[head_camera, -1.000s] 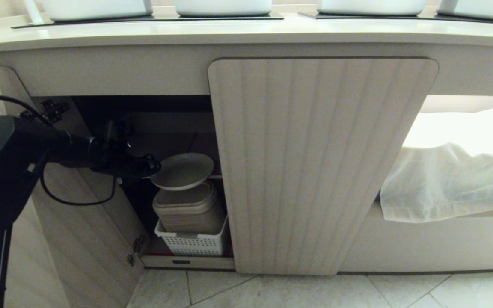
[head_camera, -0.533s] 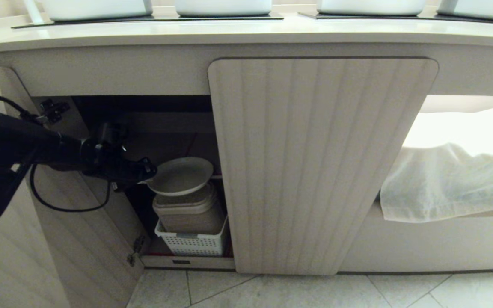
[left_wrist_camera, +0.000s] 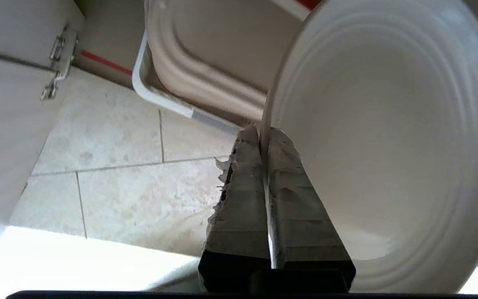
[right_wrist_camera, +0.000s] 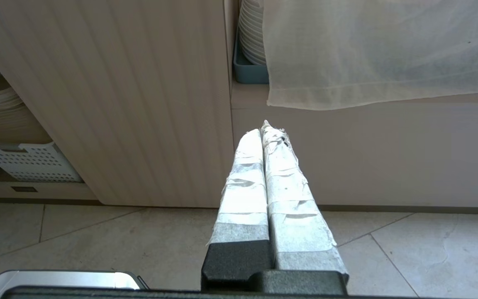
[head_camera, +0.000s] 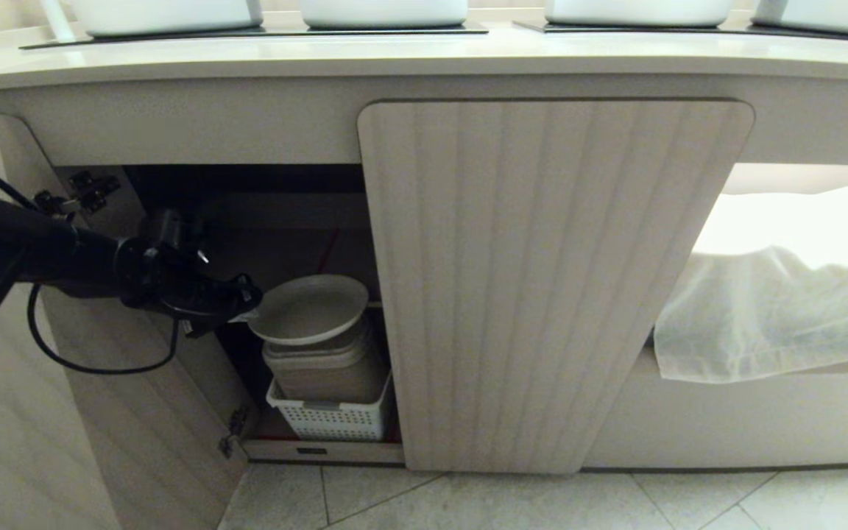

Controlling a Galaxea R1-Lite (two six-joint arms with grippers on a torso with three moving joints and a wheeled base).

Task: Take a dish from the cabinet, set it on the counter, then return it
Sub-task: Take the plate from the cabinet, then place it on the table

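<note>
Left tool [left_wrist_camera: 264, 137] clamped on the rim of the plain off-white round plate [head_camera: 311, 309], taped fingers [left_wrist_camera: 239, 195] pinching only the edge. Plate is in the air at the mouth of the low beige fluted-door cabinet [head_camera: 553, 283], just above the stack of beige lidded containers [head_camera: 324, 364] that sits in the white perforated plastic basket [head_camera: 332, 418]. Right tool [right_wrist_camera: 264, 133] parked low by the tiled floor [right_wrist_camera: 77, 236], taped fingers together on nothing.

Risks, as judged:
- Thin edge pinch, plate hangs out to one side; could pivot or slip between the pads and drop onto the containers or floor.
- Plate sits close over the top container lid; a sag could scrape or knock it.
- Closed fluted door stands just beside the plate's far rim; a sideways swing while pulling out could clip it.
- Open door panel and hinge [head_camera: 89, 188] lie near the arm and its black cable [head_camera: 93, 364]; snag possible.
- Lift to the long cream-white table [head_camera: 424, 59] must clear its thick front edge.

Counts: one held plate; one basket; containers, at least two, exact count unclear; one closed door, one open; four white vessels on black panels on the table, partly cut off; one white cloth [head_camera: 777, 309]; one stack of white plates [right_wrist_camera: 252, 33] in a blue tray beside the cloth, count unclear.
</note>
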